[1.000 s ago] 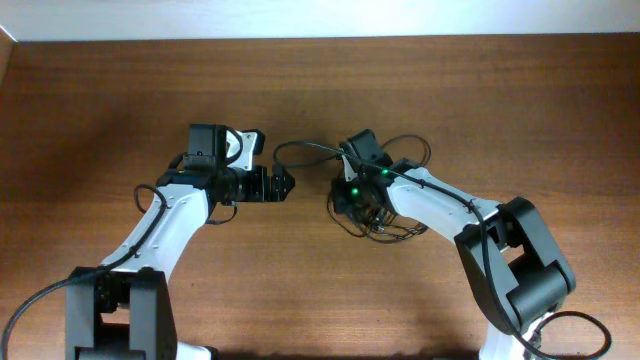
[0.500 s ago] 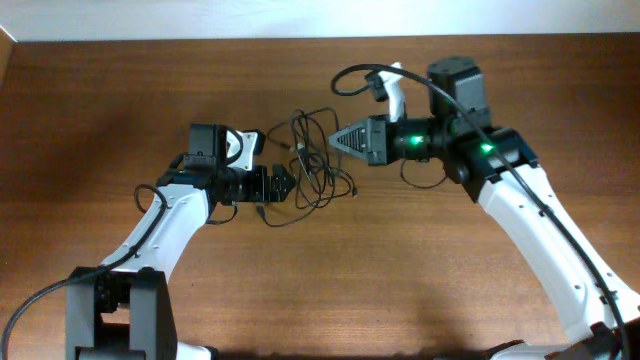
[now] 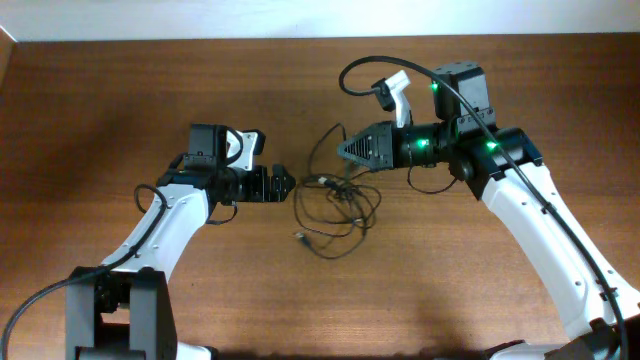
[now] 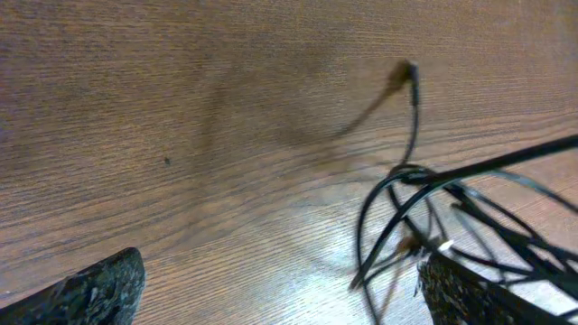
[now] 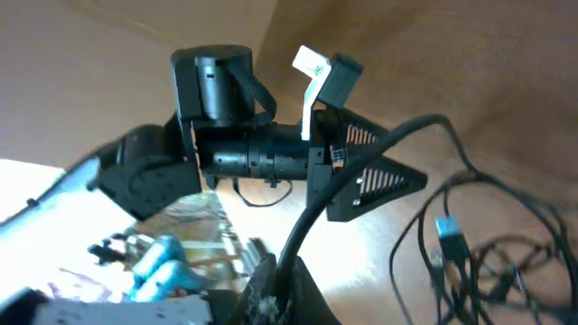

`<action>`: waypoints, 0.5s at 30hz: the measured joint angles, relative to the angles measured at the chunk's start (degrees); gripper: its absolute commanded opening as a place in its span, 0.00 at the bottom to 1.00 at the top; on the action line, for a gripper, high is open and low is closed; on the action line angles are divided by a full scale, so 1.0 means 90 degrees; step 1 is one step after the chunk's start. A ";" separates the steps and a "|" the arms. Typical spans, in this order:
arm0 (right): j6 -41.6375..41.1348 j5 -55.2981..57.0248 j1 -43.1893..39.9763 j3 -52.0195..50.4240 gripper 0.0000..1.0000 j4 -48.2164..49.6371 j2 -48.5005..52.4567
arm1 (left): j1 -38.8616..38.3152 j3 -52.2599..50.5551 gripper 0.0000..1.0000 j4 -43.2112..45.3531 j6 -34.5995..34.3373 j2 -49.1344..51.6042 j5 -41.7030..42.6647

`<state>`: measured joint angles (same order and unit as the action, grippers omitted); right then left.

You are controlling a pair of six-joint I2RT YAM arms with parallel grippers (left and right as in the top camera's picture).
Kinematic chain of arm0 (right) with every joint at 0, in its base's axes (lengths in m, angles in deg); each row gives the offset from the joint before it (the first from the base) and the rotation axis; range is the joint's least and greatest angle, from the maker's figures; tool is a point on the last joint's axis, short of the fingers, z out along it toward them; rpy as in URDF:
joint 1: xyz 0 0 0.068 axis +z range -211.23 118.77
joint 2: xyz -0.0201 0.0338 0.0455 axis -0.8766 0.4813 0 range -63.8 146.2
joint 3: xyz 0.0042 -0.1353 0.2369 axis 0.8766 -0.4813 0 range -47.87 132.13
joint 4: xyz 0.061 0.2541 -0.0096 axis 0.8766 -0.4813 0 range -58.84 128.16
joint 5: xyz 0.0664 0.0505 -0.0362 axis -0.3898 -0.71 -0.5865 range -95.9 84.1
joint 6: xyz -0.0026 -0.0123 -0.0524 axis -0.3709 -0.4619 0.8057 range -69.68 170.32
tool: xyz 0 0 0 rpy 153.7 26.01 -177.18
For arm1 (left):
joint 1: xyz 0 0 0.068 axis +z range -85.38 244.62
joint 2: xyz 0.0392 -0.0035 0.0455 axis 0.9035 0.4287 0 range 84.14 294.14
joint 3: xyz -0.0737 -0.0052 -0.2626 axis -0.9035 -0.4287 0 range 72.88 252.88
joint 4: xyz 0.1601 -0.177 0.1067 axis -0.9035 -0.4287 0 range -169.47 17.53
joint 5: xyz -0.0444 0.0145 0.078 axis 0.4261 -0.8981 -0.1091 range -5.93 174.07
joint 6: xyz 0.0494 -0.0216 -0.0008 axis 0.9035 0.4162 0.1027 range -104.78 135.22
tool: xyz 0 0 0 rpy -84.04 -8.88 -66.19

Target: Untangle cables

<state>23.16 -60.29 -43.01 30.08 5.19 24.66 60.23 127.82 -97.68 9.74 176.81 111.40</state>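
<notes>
From overhead you can't trace the cables (image 3: pixel 338 205) strand by strand; the knot is too small. Your left wrist view crops the left claw (image 4: pixel 282 264) to two finger stubs, smears one plug (image 4: pixel 408 72), and loses their loops off the right edge. The right wrist view cuts off the right claw (image 5: pixel 280 291) below.

The cables (image 3: pixel 338 188) hang from the right hand at frame centre. The left hand (image 3: pixel 290 187) sits just left of them, and the right hand (image 3: pixel 344 153) just above them.
</notes>
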 measured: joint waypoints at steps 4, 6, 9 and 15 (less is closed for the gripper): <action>-0.0981 -0.0488 -0.0002 -0.0024 0.04 0.0833 0.0000 | 0.0000 0.0000 0.99 0.0000 0.0000 0.0000 0.0000; -0.1222 -0.0877 -0.0005 -0.0024 0.04 0.1326 0.0000 | 0.0000 0.0000 0.99 0.0005 -0.0005 0.0000 0.0000; -0.1455 -0.1285 -0.0005 -0.0024 0.04 0.1460 0.0000 | 0.0000 0.0000 0.99 -0.0136 -0.0219 0.0000 0.0002; -0.2259 -0.1523 -0.0333 -0.0024 0.04 0.1472 0.0000 | 0.0000 0.0000 0.94 -0.0495 -0.0471 0.0000 -0.0245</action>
<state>2.83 -74.00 -46.01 29.86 18.43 24.66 60.23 127.82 -102.14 5.50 176.81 109.20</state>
